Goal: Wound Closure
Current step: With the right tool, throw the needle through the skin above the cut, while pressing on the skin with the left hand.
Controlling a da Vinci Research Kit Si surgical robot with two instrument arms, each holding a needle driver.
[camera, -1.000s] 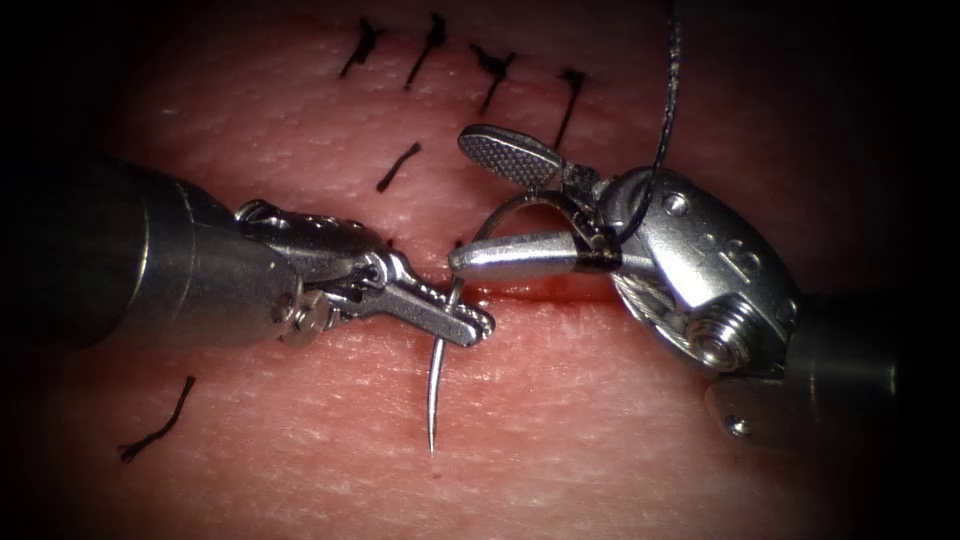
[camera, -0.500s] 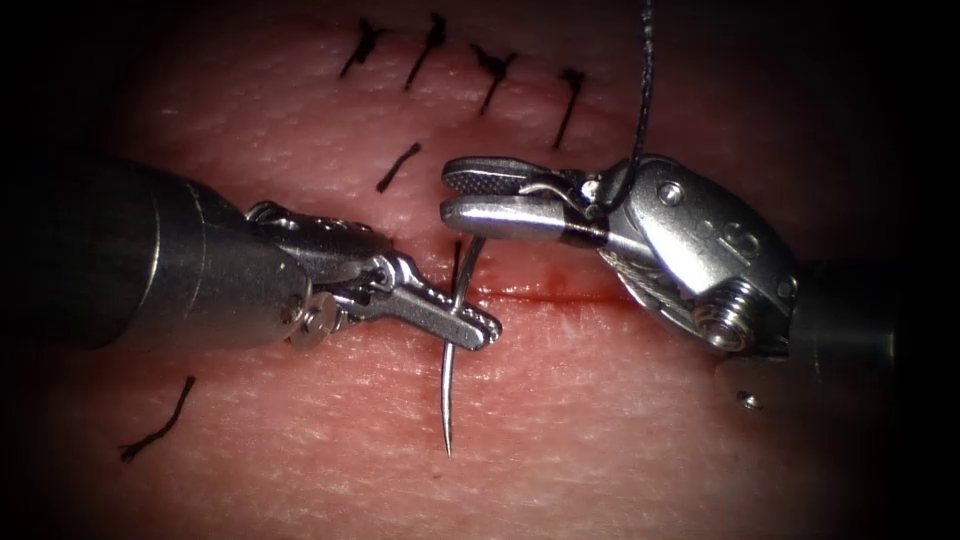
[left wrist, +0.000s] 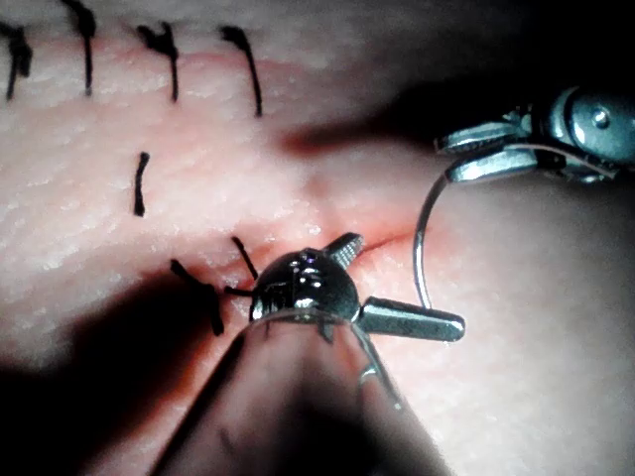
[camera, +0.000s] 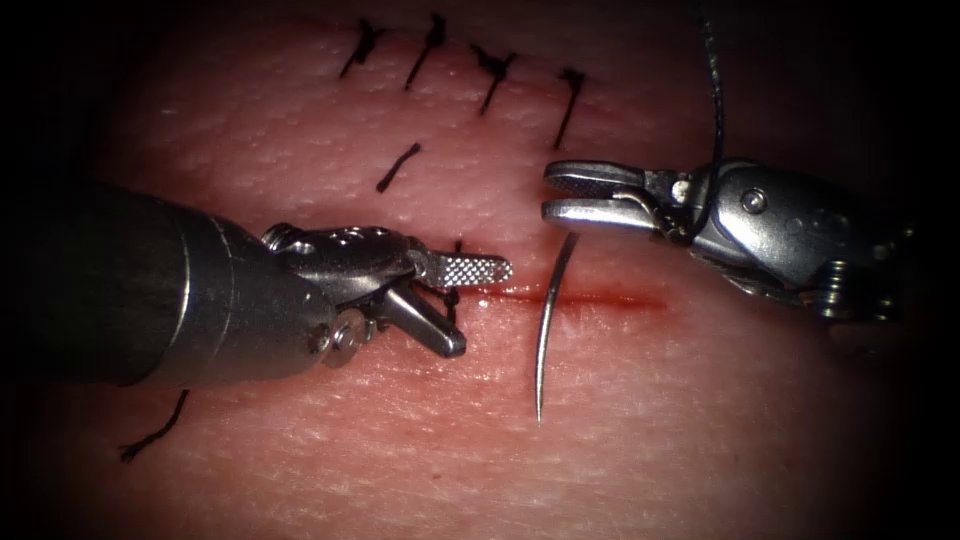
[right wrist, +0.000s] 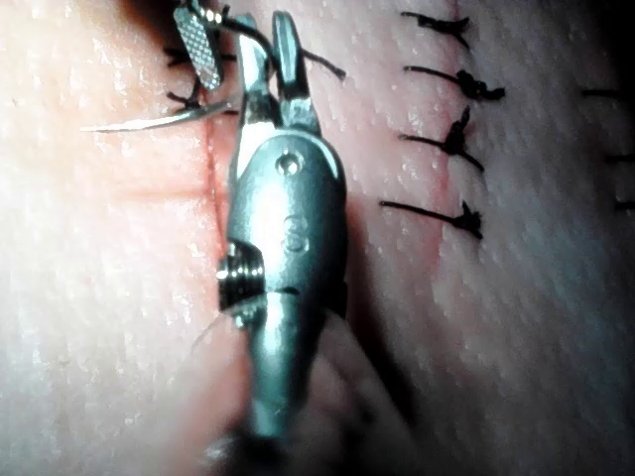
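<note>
Meanwhile, the left tool (camera: 470,305) had let go of the curved needle (camera: 548,325) and sat with its jaws apart, holding nothing, left of the needle at the cut (camera: 600,297). The right tool (camera: 590,195) was clamped on the needle near its thread end, with the point hanging free over the tissue (camera: 650,420), clear of the surface. Black thread (camera: 716,100) ran up from the right tool. Finished stitches (camera: 495,70) lined the tissue farther back.

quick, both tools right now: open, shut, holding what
Left arm's steel needle driver: jaws open, holding nothing.
Right arm's steel needle driver: jaws shut on the curved silver needle near its thread end; needle free of the tissue.
</note>
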